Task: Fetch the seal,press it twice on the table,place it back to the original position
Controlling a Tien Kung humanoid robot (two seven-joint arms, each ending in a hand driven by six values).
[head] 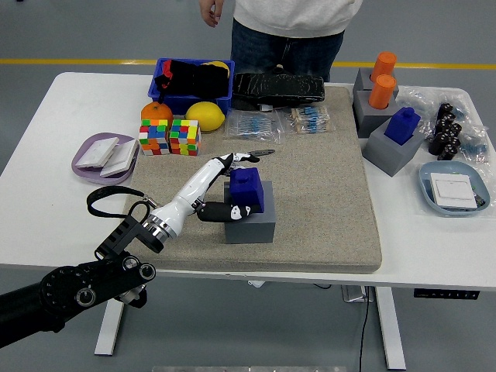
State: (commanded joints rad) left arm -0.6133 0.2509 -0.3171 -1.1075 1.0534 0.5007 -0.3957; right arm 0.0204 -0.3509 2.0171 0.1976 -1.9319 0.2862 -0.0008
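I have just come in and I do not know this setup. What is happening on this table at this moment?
The robot's left hand is closed around a blue seal that sits on a grey block in the middle of the beige mat. The seal is being set back down on the block. The right arm is not in view. A person stands at the far side of the table and touches nothing on it.

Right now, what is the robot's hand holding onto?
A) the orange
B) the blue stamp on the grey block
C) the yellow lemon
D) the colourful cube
B: the left hand has its fingers around the blue stamp sitting on the grey block on the mat.
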